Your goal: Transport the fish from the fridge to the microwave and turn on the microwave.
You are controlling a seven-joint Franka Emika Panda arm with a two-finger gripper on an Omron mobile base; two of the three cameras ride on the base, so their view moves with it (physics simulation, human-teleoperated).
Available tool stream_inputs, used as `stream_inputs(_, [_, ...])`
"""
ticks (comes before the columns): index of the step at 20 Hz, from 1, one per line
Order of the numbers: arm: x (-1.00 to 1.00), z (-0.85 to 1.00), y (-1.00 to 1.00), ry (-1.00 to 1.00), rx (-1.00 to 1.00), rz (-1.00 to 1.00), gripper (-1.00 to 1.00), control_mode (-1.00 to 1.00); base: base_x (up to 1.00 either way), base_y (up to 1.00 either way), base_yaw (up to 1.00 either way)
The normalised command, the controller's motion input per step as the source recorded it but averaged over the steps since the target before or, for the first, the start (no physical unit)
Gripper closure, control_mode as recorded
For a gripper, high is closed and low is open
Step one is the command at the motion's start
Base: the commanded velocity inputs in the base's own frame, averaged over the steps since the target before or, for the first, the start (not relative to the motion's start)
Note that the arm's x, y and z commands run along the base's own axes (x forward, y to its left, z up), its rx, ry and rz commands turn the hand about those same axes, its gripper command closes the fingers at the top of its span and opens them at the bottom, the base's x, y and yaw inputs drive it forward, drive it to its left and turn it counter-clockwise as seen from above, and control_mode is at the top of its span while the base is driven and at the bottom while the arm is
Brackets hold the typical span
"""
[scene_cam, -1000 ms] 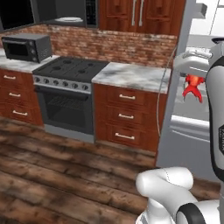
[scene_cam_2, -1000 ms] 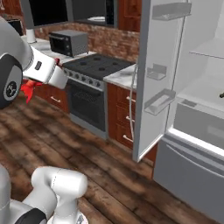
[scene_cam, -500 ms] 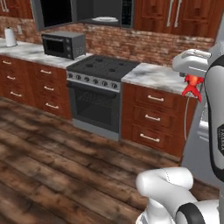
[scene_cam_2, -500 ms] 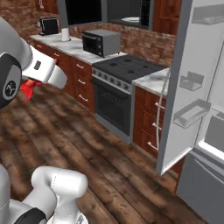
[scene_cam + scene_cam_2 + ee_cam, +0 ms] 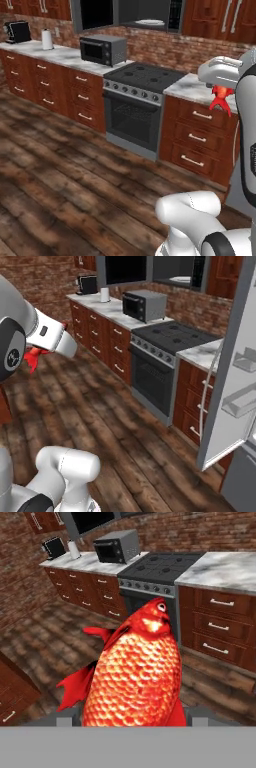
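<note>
Red-orange and glossy, the fish (image 5: 137, 677) is sitting between the gripper (image 5: 132, 716)'s 2 dark fingers, its scaled body bulging wide between them and its head pointing away from the hand toward the kitchen. The jaws are standing wide apart and are closed on the fish's sides. In the left base view the fish (image 5: 220, 96) is hanging tail down under the white hand, in front of a marble counter (image 5: 192, 86). A black stove (image 5: 142, 76) is sitting beside that counter, and a small black countertop oven (image 5: 104, 49) is resting further along. Above the stove, the microwave (image 5: 132, 13) is standing open with its white round plate (image 5: 150, 22) showing inside. In the right base view, the fridge (image 5: 234, 371) door is hanging open at the right edge.
</note>
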Motion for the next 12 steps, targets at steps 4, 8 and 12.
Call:
stream_inputs(4, [0.00,0.00,0.00,0.00,0.00,0.00,1.00,1.00,0.11,0.42,0.25])
stream_inputs(8, [0.00,0.00,0.00,0.00,0.00,0.00,1.00,1.00,0.00,0.38,0.24])
stream_inputs(12, [0.00,0.00,0.00,0.00,0.00,0.00,1.00,1.00,0.00,0.29,0.23])
